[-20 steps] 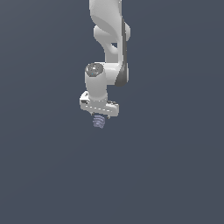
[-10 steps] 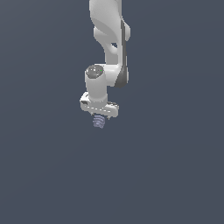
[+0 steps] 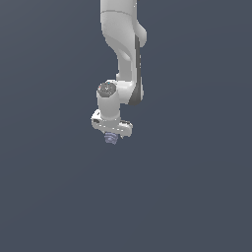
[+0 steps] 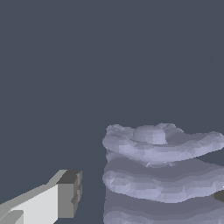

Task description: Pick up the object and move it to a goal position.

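The object [image 3: 111, 139] is a small pale lavender-blue lump with ridged layers, sitting directly under my white gripper [image 3: 112, 134] in the exterior view. In the wrist view the object [image 4: 162, 170] fills the space between the jaws. One finger [image 4: 61, 199] stands apart from it with a clear gap. Only a dark sliver of the other finger [image 4: 220, 195] shows at the object's far side. The gripper [image 4: 148, 197] is open and straddles the object. The object's upper part is hidden by the hand in the exterior view.
The surroundings are a uniform dark blue-grey with no other objects, edges or marker in view. The white arm [image 3: 125, 54] comes down from above.
The hand has sunk slightly lower over the object, which has stayed in place; less of the object shows below the gripper now.
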Robot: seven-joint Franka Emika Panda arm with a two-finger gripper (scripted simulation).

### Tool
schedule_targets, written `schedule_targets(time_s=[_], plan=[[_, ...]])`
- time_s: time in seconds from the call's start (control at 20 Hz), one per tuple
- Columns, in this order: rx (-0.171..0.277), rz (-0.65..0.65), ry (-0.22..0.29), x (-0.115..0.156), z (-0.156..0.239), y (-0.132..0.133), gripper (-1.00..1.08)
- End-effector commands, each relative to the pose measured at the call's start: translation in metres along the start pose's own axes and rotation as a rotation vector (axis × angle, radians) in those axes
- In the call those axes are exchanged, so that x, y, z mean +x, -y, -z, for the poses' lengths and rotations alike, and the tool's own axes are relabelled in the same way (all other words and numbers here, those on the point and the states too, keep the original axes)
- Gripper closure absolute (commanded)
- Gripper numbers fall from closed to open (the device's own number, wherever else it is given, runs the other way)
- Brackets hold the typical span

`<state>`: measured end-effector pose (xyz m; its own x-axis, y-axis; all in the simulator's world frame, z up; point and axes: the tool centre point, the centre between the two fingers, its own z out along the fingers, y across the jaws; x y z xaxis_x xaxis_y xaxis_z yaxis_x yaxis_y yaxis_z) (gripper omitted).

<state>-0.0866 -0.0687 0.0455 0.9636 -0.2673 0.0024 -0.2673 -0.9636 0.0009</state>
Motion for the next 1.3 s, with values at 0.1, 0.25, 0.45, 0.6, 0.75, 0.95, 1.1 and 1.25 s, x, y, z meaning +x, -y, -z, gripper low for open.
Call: schedule_targets(time_s=[0.1,0.25,0.45,0.6,0.75,0.95,1.1,1.25], plan=[[0.001,0.004,0.002,-0.001,-0.006,0.003,1.08],[0.001,0.004,0.002,-0.001,-0.006,0.003,1.08],[0.001,0.004,0.002,-0.001,-0.006,0.003,1.08],[0.001,0.004,0.002,-0.001,-0.005,0.003,1.08],[0.001,0.004,0.002,0.000,-0.003,0.001,1.08],[0.001,0.004,0.002,0.006,0.006,-0.004,1.08],[0.001,0.004,0.002,0.013,0.018,-0.012,1.08],[0.001,0.004,0.002,0.023,0.034,-0.022,1.08]])
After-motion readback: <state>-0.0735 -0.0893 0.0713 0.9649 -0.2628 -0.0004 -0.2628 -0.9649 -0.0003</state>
